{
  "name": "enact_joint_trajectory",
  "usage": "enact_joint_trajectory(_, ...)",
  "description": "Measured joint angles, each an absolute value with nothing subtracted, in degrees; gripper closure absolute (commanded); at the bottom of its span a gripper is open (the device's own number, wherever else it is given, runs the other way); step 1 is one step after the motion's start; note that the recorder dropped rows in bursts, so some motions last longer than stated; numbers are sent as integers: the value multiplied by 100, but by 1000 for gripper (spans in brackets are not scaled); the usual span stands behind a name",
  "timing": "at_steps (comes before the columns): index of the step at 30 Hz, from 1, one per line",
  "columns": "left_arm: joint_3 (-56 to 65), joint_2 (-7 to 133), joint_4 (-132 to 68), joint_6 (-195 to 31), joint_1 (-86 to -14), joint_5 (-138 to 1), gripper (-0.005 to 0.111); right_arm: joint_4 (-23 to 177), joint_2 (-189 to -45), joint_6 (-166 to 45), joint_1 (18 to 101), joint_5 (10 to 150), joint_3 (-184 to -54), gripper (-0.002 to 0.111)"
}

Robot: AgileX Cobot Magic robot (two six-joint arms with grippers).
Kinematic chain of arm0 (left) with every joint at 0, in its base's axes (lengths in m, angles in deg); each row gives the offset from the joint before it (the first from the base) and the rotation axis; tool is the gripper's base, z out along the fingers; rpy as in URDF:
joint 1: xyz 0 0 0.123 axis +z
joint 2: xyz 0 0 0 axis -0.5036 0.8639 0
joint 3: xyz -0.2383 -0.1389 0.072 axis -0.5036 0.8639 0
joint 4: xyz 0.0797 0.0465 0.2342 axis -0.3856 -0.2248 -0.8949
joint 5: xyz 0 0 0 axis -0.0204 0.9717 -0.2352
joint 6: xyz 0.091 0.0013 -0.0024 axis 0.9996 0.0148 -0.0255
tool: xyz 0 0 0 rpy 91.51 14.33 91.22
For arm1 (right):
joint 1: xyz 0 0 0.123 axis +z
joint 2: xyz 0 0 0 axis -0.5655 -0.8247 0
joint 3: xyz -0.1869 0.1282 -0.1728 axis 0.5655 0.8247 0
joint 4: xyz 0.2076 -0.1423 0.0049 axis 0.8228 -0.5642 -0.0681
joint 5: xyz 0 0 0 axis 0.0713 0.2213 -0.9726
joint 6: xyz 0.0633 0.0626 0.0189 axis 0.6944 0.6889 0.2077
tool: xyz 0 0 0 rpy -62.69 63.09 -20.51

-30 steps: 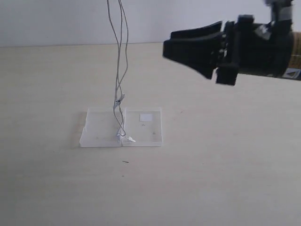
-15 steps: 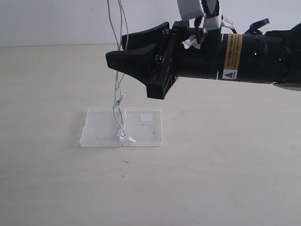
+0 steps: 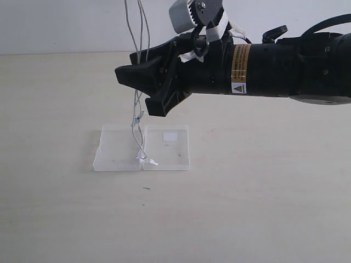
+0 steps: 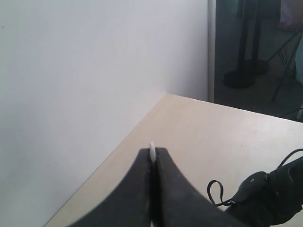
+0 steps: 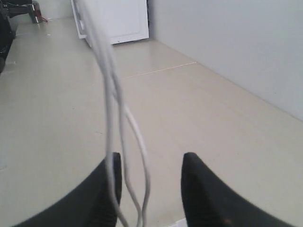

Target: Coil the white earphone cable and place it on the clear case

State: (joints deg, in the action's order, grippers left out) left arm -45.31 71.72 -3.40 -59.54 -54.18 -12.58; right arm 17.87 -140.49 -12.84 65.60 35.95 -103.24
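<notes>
The white earphone cable (image 3: 140, 38) hangs straight down from above the exterior view. Its two earbuds (image 3: 146, 161) rest on the hinge of the clear case (image 3: 118, 149), which lies open and flat on the table. My right gripper (image 3: 134, 91) reaches in from the right at mid-height and is open, with the hanging strands (image 5: 108, 127) between its fingers, close to one finger. My left gripper (image 4: 152, 153) is above the exterior view. Its jaws are shut, with a white bit of the cable pinched at the tips.
The case carries a small white label (image 3: 170, 136) on its right half. A tiny dark speck (image 3: 146, 188) lies on the beige table in front of the case. A black loop of arm wiring (image 4: 215, 192) shows in the left wrist view.
My right arm has swept in from the right until its open fingers straddle the hanging cable. The cable and the case have stayed in place.
</notes>
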Motion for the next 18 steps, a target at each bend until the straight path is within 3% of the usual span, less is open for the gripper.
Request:
enact_joint_trajectory(5, -4531, 7172, -340, -5954, -5418, -1248, 107, 1802, -14049, -1284, 6560, 3681, -10324, 107)
enact_joint_trajectory(18, -4531, 7172, -506, -5942, -5418, -1196, 107, 1947, -14007, -1183, 6573, 4205, -10324, 108)
